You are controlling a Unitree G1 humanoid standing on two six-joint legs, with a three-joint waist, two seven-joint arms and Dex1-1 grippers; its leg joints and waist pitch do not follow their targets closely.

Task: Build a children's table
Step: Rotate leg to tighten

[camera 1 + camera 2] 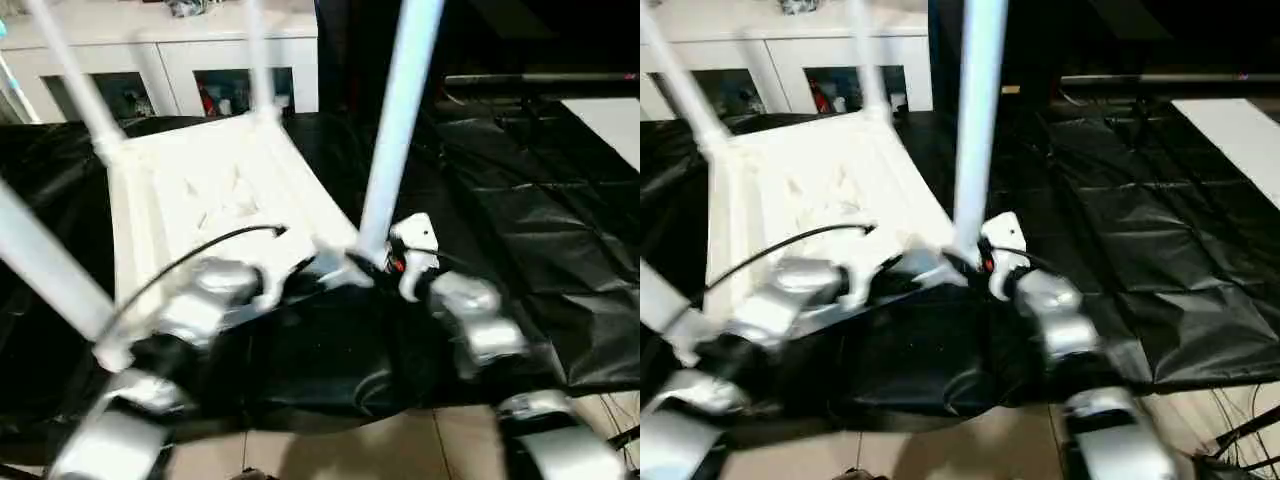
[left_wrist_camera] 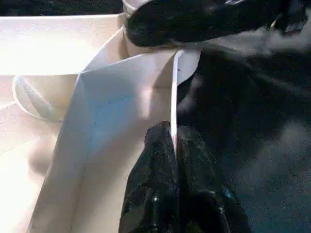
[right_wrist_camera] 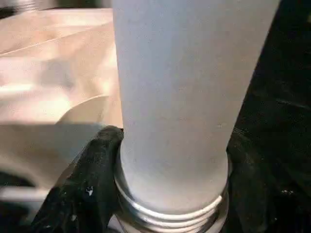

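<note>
Upside down on black sheeting at center-left of the head view, tabletop point(image 1: 215, 195) steadied by left gripper point(image 2: 173, 145) pinched shut on its rim, right gripper point(image 3: 167, 194) clasping the base of the near leg point(image 1: 398, 120), seemingly to seat it in its corner socket.
</note>
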